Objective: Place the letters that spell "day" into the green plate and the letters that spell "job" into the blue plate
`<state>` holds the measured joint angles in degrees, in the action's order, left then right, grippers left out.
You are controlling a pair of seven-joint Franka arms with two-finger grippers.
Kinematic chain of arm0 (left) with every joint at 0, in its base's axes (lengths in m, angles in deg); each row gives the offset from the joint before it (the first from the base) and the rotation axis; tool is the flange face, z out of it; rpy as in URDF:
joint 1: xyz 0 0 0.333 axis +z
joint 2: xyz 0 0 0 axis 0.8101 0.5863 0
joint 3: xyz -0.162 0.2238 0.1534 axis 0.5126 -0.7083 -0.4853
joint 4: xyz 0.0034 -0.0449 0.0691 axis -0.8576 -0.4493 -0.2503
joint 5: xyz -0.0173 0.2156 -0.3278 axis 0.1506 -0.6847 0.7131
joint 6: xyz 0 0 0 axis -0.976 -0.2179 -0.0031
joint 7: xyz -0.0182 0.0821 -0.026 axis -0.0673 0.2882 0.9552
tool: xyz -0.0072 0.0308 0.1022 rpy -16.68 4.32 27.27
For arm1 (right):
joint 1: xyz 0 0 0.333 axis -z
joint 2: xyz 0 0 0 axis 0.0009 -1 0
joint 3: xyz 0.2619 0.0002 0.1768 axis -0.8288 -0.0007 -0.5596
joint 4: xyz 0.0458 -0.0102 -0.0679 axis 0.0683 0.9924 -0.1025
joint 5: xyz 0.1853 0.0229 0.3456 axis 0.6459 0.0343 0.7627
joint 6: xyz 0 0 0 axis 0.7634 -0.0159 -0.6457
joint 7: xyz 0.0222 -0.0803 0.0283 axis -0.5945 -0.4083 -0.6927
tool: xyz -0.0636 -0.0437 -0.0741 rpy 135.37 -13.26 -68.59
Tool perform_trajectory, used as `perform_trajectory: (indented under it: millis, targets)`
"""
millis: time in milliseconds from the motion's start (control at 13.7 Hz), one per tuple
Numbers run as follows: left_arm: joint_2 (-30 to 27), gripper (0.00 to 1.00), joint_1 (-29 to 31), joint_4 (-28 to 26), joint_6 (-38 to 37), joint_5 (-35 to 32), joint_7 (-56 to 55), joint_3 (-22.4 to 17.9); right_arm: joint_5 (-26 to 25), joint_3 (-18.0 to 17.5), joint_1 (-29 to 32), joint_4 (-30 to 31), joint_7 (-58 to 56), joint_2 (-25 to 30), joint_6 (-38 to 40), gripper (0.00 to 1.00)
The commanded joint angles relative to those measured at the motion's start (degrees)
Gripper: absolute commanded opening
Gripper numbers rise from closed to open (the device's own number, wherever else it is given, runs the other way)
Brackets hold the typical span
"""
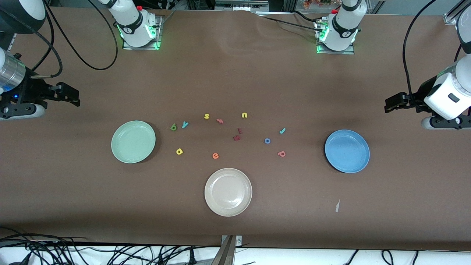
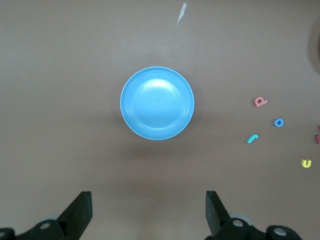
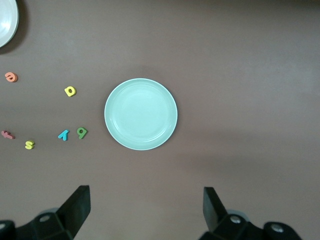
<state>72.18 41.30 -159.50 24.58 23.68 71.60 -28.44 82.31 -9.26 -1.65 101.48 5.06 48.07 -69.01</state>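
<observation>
The day letters, an olive one [image 1: 173,127], a teal y [image 1: 185,124] and a yellow one [image 1: 179,151], are lying on the worktop [image 1: 235,73] beside the green plate [image 1: 133,141]. The teal j [image 1: 282,130], blue o [image 1: 267,140] and salmon letter [image 1: 281,154] are lying near the blue plate [image 1: 347,151]. The left claw [image 2: 148,210] is hanging wide and empty over the worktop by the blue plate; the right claw [image 3: 146,207] is hanging wide and empty by the green plate.

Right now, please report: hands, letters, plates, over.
Left hand open over bare table by blue plate; right hand open by green plate. All letters on table, plates empty. Nothing in the way.
</observation>
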Motion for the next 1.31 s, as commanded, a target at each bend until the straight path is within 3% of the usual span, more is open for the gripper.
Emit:
perform_trajectory:
  millis: [0, 876, 1241]
  targets:
    - [0.48, 1.0, -0.03, 1.47, -1.31, 1.46, 1.12, -0.32, 1.28, -0.13, 0.03, 0.31, 0.3, 0.44, 0.44, 1.0]
    - [0.57, 1.0, -0.47, 0.95, -1.4, 1.2, 1.73, 0.56, 2.42, -0.13, 0.03, 0.31, 0.3, 0.53, 0.09, 1.0]
    - [5.12, 1.0, -1.61, 0.42, -0.18, 1.46, 17.45, 3.27, 2.69, -0.13, 0.03, 0.22, 0.3, 0.53, 0.0, 1.0]
